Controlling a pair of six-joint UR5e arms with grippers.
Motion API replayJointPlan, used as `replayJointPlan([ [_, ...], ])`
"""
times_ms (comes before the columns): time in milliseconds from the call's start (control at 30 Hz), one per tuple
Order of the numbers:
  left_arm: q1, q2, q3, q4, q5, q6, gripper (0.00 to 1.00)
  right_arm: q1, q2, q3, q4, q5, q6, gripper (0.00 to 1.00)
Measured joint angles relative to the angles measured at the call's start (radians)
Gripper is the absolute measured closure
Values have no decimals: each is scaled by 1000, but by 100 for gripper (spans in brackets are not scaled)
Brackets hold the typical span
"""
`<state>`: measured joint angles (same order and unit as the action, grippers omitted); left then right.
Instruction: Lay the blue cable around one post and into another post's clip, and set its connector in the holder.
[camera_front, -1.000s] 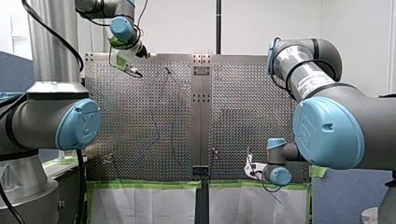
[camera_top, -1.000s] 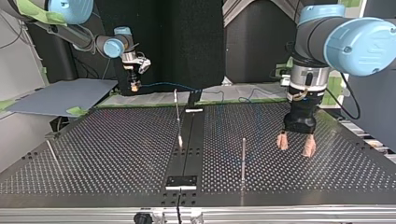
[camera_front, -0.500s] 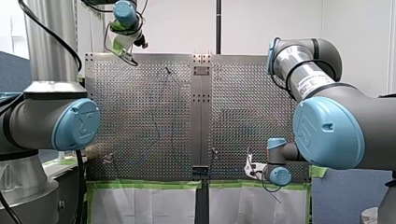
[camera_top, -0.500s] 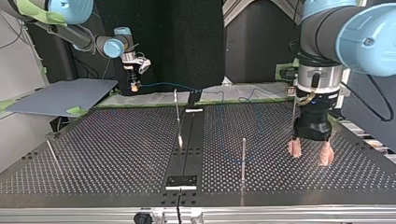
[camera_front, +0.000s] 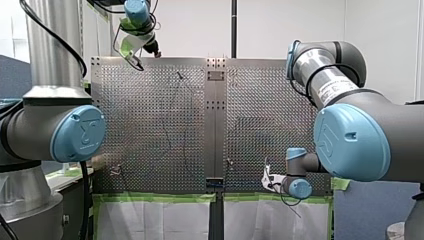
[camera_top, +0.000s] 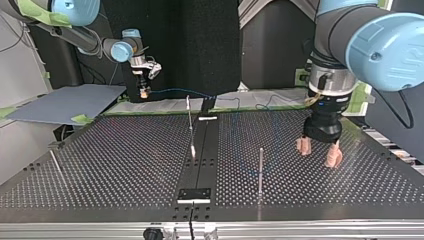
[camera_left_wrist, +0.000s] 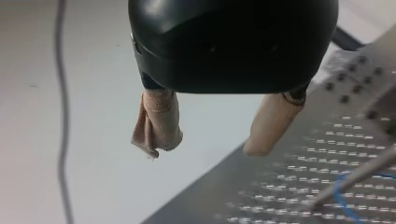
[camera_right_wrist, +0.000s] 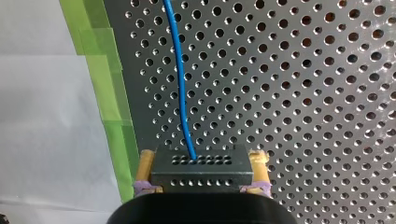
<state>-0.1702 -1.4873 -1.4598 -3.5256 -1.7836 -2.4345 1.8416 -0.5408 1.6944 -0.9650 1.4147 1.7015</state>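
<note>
Blue cable (camera_right_wrist: 180, 79), black connector (camera_right_wrist: 201, 170) (rows of holes), green tape (camera_right_wrist: 105, 70), and a perhaps silver-grey perforated table (camera_right_wrist: 303, 93).

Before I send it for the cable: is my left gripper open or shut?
Open. In the left wrist view the left gripper shows its beige pads standing well apart, with nothing between them.

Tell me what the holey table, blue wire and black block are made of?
Table: probably metal, grey and shiny, punched with even holes.
Blue cable: likely plastic-coated wire, smooth and bendy.
Connector: dark matte block, maybe plastic or metal.
</note>
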Motion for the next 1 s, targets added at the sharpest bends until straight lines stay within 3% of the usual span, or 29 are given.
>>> replayJointPlan([
  [1000,-36,-3,0,-12,5,303,0,1,0,-4,6,3,0,100],
])
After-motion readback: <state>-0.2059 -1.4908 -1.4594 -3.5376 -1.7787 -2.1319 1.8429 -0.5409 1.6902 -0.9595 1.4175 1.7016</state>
